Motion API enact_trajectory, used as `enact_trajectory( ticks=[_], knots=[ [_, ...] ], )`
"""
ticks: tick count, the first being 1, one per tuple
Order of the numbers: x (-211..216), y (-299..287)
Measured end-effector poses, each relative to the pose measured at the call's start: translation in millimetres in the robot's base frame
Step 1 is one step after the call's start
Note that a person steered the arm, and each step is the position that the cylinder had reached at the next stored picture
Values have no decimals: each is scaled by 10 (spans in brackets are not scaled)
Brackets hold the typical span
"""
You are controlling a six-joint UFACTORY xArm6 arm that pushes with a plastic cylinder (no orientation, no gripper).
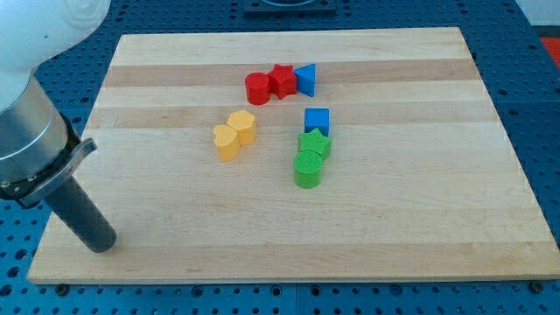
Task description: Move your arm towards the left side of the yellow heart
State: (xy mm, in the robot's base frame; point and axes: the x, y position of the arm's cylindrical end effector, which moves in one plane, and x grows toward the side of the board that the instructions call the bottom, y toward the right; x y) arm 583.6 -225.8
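My tip (103,245) rests near the board's (420,236) bottom-left corner, well apart from every block. The arm carries no gripper, only a rod, so nothing is grasped or released.

Progress: the approach looks barely begun. The yellow heart (226,143) sits left of the board's centre, touching a yellow block (242,127) at its upper right. Its left side faces open wood; the tip has yet to cross that stretch up and to the right.

Nearer the centre, a green cylinder (308,169) touches a green star (314,143), with a blue cube (318,119) just behind. Towards the top edge, a red cylinder (257,88), red star (282,81) and blue triangle (306,80) stand in a touching row.

Containers: none in view.
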Motion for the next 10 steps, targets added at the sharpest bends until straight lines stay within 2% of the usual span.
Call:
enact_trajectory(
  ticks=[3, 4, 5, 6, 7, 10],
  knots=[
    [0, -216],
    [-177, -466],
    [-249, -456],
    [-702, 124],
    [-1115, 328],
    [-1212, 510]
  ],
)
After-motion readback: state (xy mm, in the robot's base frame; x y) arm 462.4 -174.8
